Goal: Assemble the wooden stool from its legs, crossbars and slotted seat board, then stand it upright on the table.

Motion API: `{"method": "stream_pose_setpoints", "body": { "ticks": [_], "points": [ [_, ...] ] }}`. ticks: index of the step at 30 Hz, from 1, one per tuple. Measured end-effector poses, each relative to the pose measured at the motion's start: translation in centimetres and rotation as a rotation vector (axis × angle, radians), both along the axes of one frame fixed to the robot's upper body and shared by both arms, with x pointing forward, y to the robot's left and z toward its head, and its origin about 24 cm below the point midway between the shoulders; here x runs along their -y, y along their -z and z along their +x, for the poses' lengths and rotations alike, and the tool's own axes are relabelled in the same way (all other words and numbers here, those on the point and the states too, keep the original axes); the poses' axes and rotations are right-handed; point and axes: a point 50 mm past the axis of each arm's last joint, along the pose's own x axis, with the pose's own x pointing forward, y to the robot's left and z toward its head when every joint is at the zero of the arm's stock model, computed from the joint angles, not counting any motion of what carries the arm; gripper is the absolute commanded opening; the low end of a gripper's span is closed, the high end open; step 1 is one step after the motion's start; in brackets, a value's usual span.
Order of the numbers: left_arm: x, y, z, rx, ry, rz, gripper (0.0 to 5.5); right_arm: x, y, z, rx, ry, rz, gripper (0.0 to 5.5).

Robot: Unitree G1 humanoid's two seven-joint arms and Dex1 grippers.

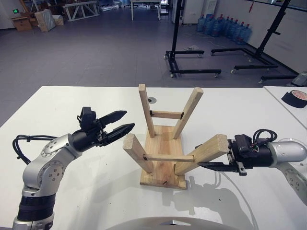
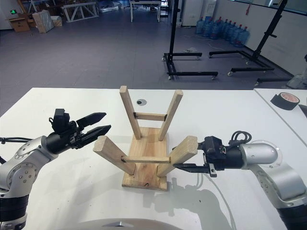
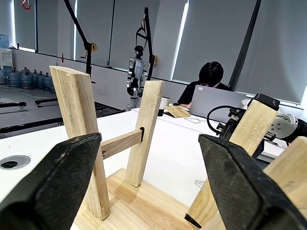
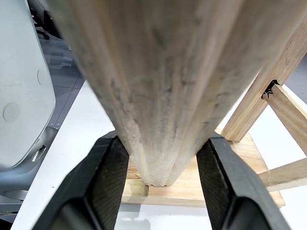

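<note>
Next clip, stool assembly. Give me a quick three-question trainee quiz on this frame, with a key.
1. True or false: the stool stands upright on its legs.
2. What do the right jaws clamp? A) a crossbar B) the near right leg C) the tape roll
3. How many legs rise from the seat board?
Key: 1 false, it rests seat-down with its legs up; 2 B; 3 four.

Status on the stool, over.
Left gripper open, beside near left leg, not touching. Right gripper shut on near right leg. Stool inverted, seat board on table. Tape roll well aside.
</note>
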Motion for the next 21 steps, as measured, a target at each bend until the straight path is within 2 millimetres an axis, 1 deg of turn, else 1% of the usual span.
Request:
{"method": "stream_pose_setpoints", "body": {
  "ticks": [16,21],
  "points": [
    [-0.06,0.19,-0.11,-0.008,-0.004,0.000,3.70,-0.25,-0.14,-0.54,0.069,-0.036,-0.010,2.02],
    [-0.11,0.11,-0.03,-0.001,-0.020,-0.002,3.70,-0.61,-0.09,-0.08,0.042,-0.022,-0.024,2.02]
  ]
}}
